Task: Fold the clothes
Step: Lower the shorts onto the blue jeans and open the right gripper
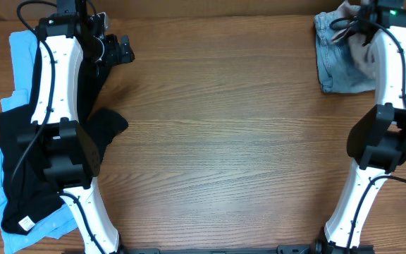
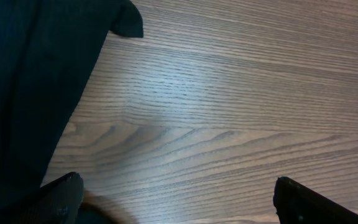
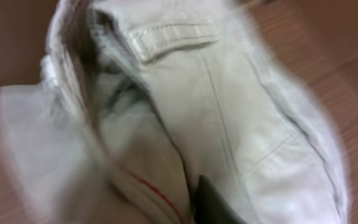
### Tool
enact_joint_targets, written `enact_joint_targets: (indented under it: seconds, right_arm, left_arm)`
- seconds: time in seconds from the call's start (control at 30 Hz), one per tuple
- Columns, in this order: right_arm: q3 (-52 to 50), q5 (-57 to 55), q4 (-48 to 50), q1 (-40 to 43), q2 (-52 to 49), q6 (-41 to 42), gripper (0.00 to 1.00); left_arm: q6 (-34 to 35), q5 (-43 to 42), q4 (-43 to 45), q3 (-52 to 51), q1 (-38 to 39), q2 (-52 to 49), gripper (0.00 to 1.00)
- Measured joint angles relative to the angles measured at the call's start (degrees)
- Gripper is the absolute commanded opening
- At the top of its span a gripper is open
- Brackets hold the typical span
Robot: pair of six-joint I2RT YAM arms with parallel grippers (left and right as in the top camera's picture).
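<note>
A black garment (image 1: 20, 180) lies crumpled at the table's left edge over a light blue garment (image 1: 21, 49). My left gripper (image 1: 118, 49) hangs open and empty above bare wood at the back left, just right of the black garment (image 2: 23, 81); its jaws (image 2: 179, 202) are spread wide. My right gripper (image 1: 354, 25) is at the back right, closed on a cream garment (image 1: 361, 55) that sits on a pale denim piece (image 1: 335, 67). In the right wrist view the cream garment (image 3: 229, 93) with a belt loop fills the blurred frame, and only one finger (image 3: 213, 200) shows.
The wooden table (image 1: 224, 127) spans the middle between the arms. The clothes at the left lie wholly on the table. Both arm bases stand at the front edge.
</note>
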State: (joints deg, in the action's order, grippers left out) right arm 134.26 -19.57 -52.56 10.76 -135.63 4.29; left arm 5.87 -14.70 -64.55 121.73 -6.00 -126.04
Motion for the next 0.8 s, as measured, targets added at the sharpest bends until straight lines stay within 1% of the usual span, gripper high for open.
enact_joint_targets:
  seconds: [0.07,0.1,0.13,0.23,0.3,0.4,0.47,0.57,0.67,0.73,0.8]
  right_arm:
    - [0.09,3.28,-4.52,-0.98,0.0,0.17,0.62]
    - [0.15,5.49,-7.17,-1.62,0.0,0.52,0.76]
    - [0.15,6.97,-9.18,-2.1,-0.02,0.17,0.81]
    - [0.17,12.17,-14.23,-3.61,-0.22,0.17,0.8]
    - [0.22,14.88,-15.37,-4.46,-0.28,0.17,0.79]
    - [1.51,18.36,-17.42,-5.03,-0.28,0.22,0.73]
    - [3.63,20.04,-17.51,-4.92,-0.28,0.46,0.72]
    - [6.34,21.46,-15.61,-4.15,0.59,1.16,0.68]
    - [7.48,22.05,-11.45,-2.27,2.14,2.14,0.66]
    - [7.5,22.21,-8.57,-0.22,3.04,2.58,0.66]
    - [7.5,22.18,-5.77,1.86,3.15,2.89,0.7]
  left_arm:
    - [0.0,0.0,0.24,0.0,0.0,0.0,1.0]
    - [0.0,0.0,0.33,0.0,0.0,0.0,1.0]
    - [0.0,0.0,0.33,0.0,0.0,0.0,1.0]
    - [0.0,0.0,0.31,0.0,0.0,0.0,1.0]
    - [0.0,0.0,0.33,0.0,0.0,0.0,1.0]
    - [0.0,0.0,0.33,0.0,0.0,0.0,1.0]
    - [0.0,0.0,0.33,0.0,0.0,0.0,1.0]
    - [0.0,0.0,0.33,0.0,0.0,0.0,1.0]
    - [0.0,0.0,0.48,0.0,0.0,0.0,1.0]
    - [0.0,0.0,0.92,0.0,0.0,0.0,1.0]
    - [0.0,0.0,1.36,0.0,0.0,0.0,1.0]
